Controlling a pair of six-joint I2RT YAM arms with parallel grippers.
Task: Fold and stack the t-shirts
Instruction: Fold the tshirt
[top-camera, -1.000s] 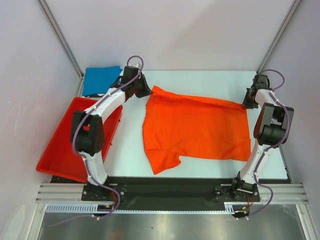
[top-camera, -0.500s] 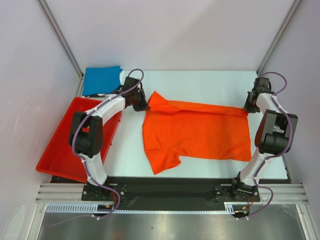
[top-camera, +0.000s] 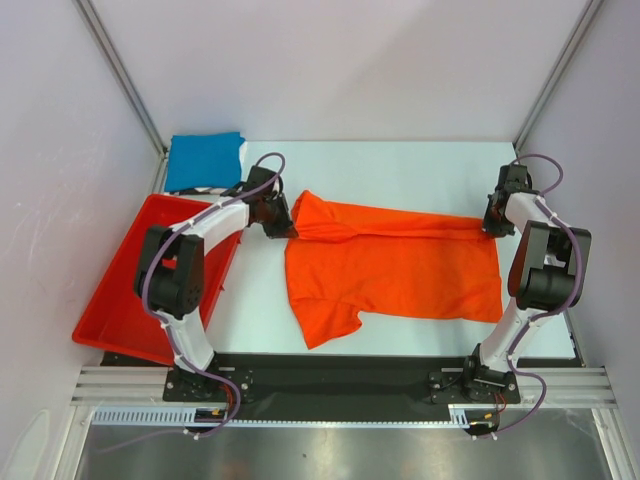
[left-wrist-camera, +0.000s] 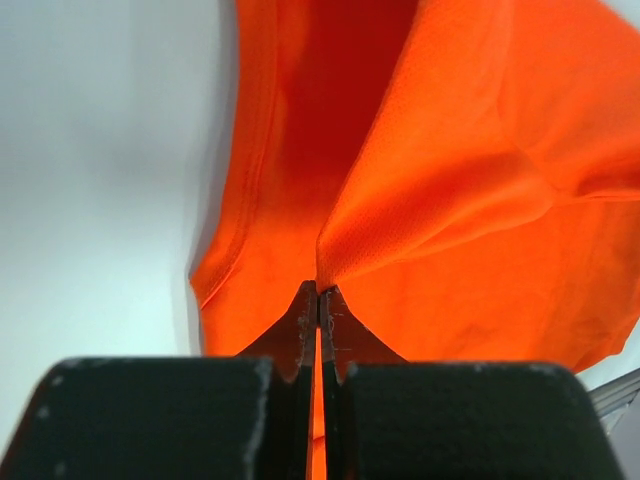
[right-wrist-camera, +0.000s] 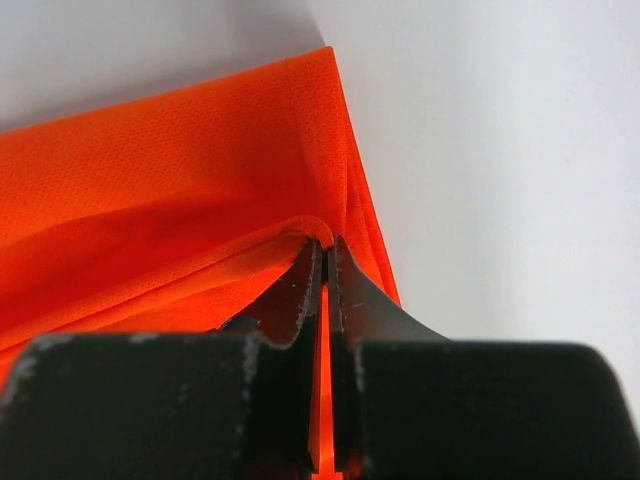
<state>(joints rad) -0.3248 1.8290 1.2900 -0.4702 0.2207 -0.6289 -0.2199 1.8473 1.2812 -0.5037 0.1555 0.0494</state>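
**Step in hand.** The lengthwise fold of the orange t-shirt is judged to be under way. The shirt is spread on the desk just to the right of the red tray, with its far edge raised into a doubled ridge.

- The left pincer is pressed together on a tuck of orange cloth. This is the shirt corner nearest the tray's far right corner.
- The right pincer is likewise pressed together, on a folded lip at the opposite far corner, well apart from the tray.
- Between the two grips the lifted edge is drawn fairly straight.
- One sleeve is seen sticking out at the near corner on the tray side.

**Blue t-shirt.** The blue t-shirt is found just beyond the tray's far end. It lies flat and compact and appears already folded, though this cannot be confirmed.

**Next move (judgement).**

- The held edge is to be carried towards the near hem by both arms together, level and at equal pace, so that no slack or skew is introduced.
- The edge is then to be laid down on the shirt's middle before either grip is released.
- The stray sleeve is likely to need tucking afterwards.
- Stacking is not yet begun.

**Count.**

- T-shirts: two, one orange and one blue.
- Tray: one, with nothing seen in it.
- Arms: two.
- Pincers: two, both gripping the orange shirt.
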